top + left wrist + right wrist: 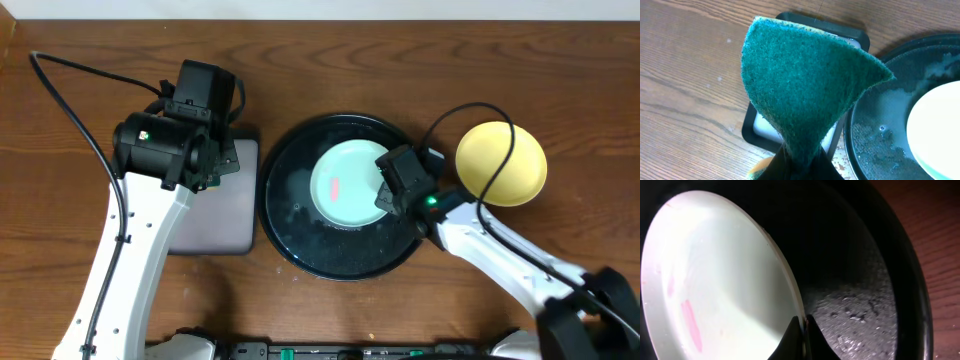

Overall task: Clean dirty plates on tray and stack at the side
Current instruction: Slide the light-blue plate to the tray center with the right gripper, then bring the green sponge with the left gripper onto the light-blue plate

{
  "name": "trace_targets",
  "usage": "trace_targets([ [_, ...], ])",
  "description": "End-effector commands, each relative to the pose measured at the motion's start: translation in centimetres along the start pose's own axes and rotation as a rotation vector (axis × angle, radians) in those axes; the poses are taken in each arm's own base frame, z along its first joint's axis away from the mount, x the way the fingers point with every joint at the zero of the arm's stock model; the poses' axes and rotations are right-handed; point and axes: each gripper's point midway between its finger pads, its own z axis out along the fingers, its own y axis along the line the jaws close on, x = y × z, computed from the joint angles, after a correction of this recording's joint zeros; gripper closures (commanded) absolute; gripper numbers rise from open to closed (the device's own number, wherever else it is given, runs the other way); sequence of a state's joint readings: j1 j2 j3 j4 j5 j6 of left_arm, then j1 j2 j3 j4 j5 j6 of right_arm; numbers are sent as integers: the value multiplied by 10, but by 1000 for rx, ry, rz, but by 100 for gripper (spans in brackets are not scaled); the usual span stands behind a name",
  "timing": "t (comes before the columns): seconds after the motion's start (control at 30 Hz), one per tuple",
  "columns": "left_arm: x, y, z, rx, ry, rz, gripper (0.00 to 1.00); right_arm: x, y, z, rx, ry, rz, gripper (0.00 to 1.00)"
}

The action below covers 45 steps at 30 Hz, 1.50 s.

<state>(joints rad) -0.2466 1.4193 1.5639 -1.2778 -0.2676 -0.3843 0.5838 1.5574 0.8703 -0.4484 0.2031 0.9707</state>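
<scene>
A mint-teal plate (345, 187) with a pink smear lies in the round black tray (300, 235), whose floor is wet. My right gripper (386, 192) is shut on this plate's right rim; in the right wrist view its fingertips (804, 327) pinch the plate (715, 275) at the edge, one inside and one outside, above the speckled tray (860, 305). A pale yellow plate (502, 163) sits on the table right of the tray. My left gripper (801, 164) is shut on a green scouring sponge (805, 80), held up over the rectangular tray.
A rectangular black-rimmed tray (215, 225) lies left of the round tray, under the left wrist; its rim (756, 135) shows behind the sponge. Water drops spot the wood between both trays. Black cables run at the back left and over the yellow plate.
</scene>
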Motion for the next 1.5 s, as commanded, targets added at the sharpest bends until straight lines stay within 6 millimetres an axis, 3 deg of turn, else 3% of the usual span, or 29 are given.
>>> trace_targets([
  [0.0, 0, 2, 1, -8, 0, 10, 92, -6, -9, 14, 68, -28, -19, 99],
  [0.13, 0, 2, 1, -8, 0, 10, 92, 4, -17, 28, 110, 7, -32, 99],
  [0.27, -1, 2, 1, -8, -2, 10, 92, 3, -17, 29, 112, 8, -41, 99],
  [0.33, -1, 2, 1, -7, -4, 9, 92, 0, -13, 28, 91, 8, -69, 88],
  [0.37, -2, 1, 1, -6, -5, 8, 92, -3, -9, 25, 74, 11, -112, 75],
  [0.4, -2, 1, 1, -6, -6, 8, 92, -5, -8, 24, 66, 13, -135, 71],
  [0.53, -2, 1, 1, -5, -7, 8, 92, -23, 11, 3, -21, 44, -323, 31],
  [0.7, -8, -2, 1, 6, -29, -1, 92, -46, 18, -21, -56, 83, -450, 16],
  [0.8, -10, -11, 1, 54, -35, -6, 93, -50, 19, -27, -97, 117, -504, 17],
  [0.97, -7, -47, 2, 232, 15, 21, 92, -52, 8, -23, -75, 128, -491, 39],
  [1.13, 4, -73, 16, 297, 102, 56, 93, -46, 1, -19, -55, 141, -494, 41],
  [1.47, 30, -120, 48, 289, 216, 182, 92, -26, -17, -4, -31, 179, -496, 55],
])
